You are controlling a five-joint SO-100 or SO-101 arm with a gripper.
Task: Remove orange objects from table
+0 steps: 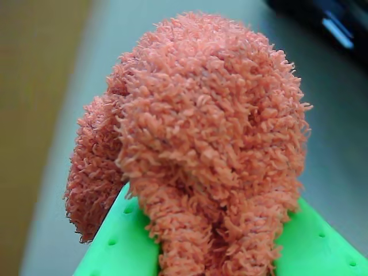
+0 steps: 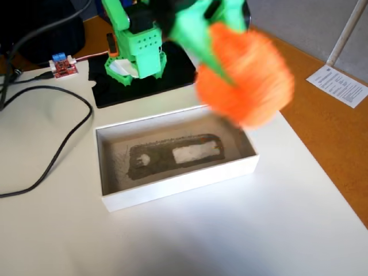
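Now claw (image 2: pixel 215 54) is gripping orange ball (image 2: pixel 246 80) w/ jaws closed on it, carrying it airborne off table (image 2: pixel 276 218), box (image 2: pixel 178 184) just below-left; pickup done, drop-off remaining.

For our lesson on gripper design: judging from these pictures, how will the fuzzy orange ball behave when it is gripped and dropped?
The orange ball looks like bunched terry cloth, so it probably squashes rather than resists. The gripper holds it aloft above the white box, suggesting it is light. Its looped pile likely grips well, and it should land softly, hardly rolling.
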